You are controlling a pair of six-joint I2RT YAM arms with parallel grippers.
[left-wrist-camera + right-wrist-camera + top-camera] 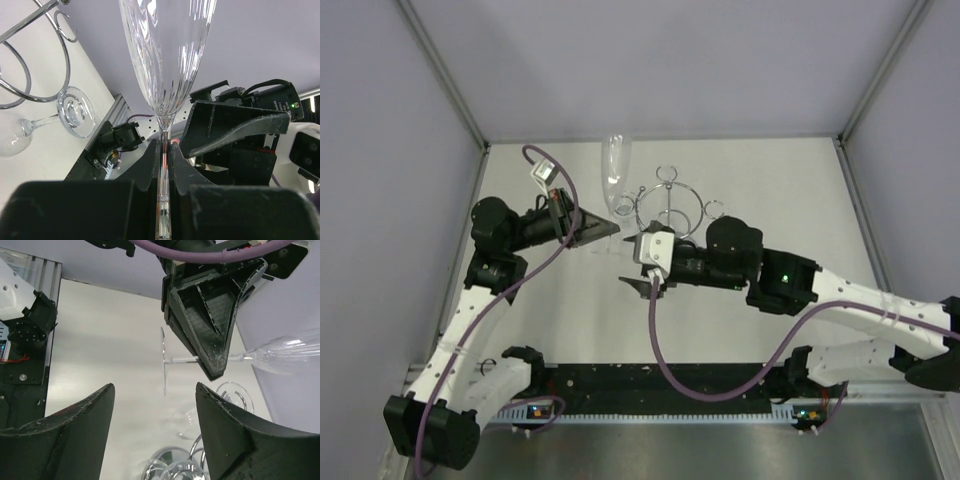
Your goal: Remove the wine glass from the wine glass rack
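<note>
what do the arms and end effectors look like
The left arm and right arm have white links and black joints, each trailed by a purple cable. The left end effector and right end effector are black, with wedge-shaped ribbed fingers.

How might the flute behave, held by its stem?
Probably fragile: the flute is thin clear glass. Its smooth stem, pinched in the left gripper, might slip or pivot. The long bowl beyond the grip likely adds leverage.
</note>
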